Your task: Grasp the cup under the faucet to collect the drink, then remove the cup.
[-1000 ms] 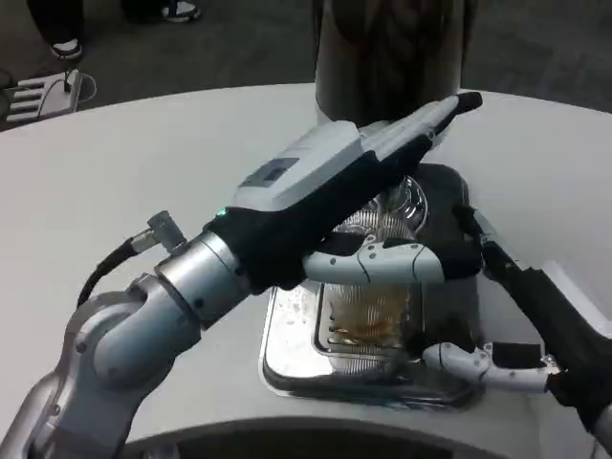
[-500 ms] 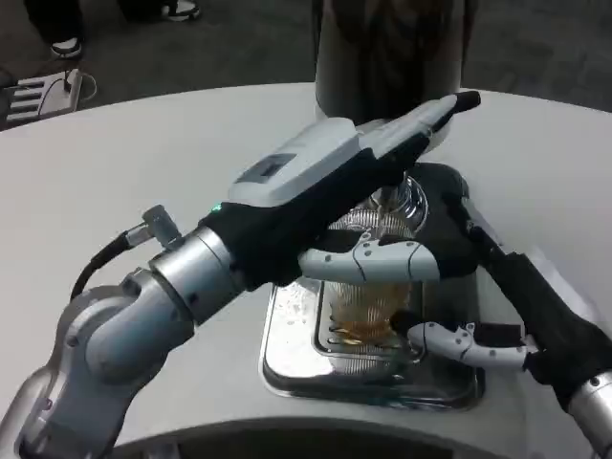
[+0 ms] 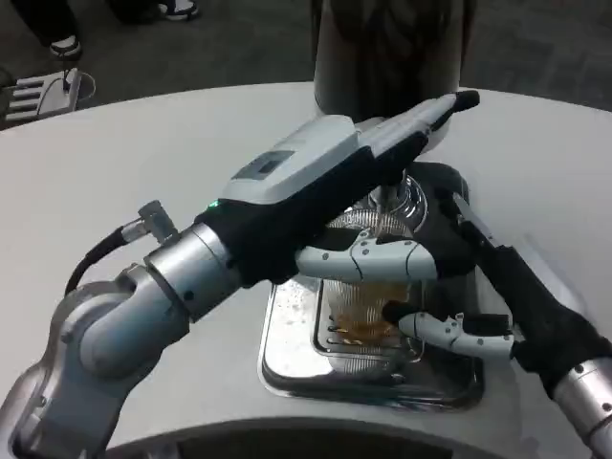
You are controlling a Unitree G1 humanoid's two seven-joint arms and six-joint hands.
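Cup: the clear ribbed cup [image 3: 368, 306] stands on the metal drip tray [image 3: 287, 354] under the faucet [image 3: 397, 196], amber drink in its lower part.
Left robot hand: the left robot hand [image 3: 335, 196] reaches over the cup toward the dispenser [image 3: 387, 48], fingers stretched to the tap area, one white finger lying across the cup's upper wall; whether it presses a lever or merely rests there I cannot tell, as the hand hides the contact.
Right robot hand: the right robot hand [image 3: 469, 287] sits at the cup's right side, one finger touching its lower wall and dark fingers behind the rim; it is still open and does not yet hold the cup.
Stage: probably filling, cup not yet removed.
Risk: a loose right-side grip could tip the cup on lifting and spill drink over the tray and desk [image 3: 143, 172]; the left forearm above could knock the rim on the way out; flow left running would overfill it.
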